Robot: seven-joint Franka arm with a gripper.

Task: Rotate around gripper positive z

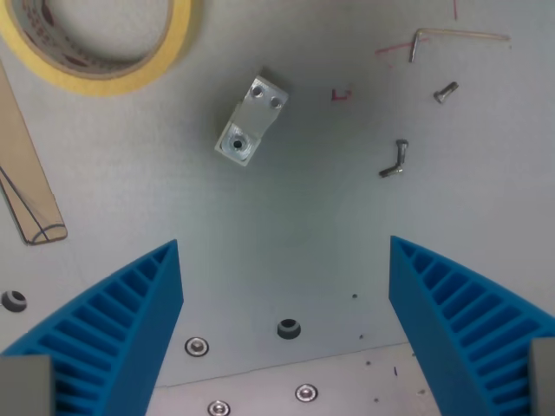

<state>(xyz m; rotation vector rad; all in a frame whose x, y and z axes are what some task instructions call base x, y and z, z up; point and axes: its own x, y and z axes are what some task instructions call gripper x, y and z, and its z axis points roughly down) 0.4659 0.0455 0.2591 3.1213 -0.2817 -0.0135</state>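
Bare grey metal tabletop point(286, 225) lies open between the spread blue ribbed fingers point(130, 321); a small aluminium block point(251, 120) sits ahead, loose steel screws point(395, 159) rightward.

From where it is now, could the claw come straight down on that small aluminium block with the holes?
Probably not straight down. The small silver aluminium block lies ahead of the open claw, beyond its blue ribbed fingers. Bare grey table lies between, so a short forward move first looks unobstructed.

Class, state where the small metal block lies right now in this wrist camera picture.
The metal block lies upper centre of the wrist view, on the grey table, right of the tape roll, left of the loose screws.
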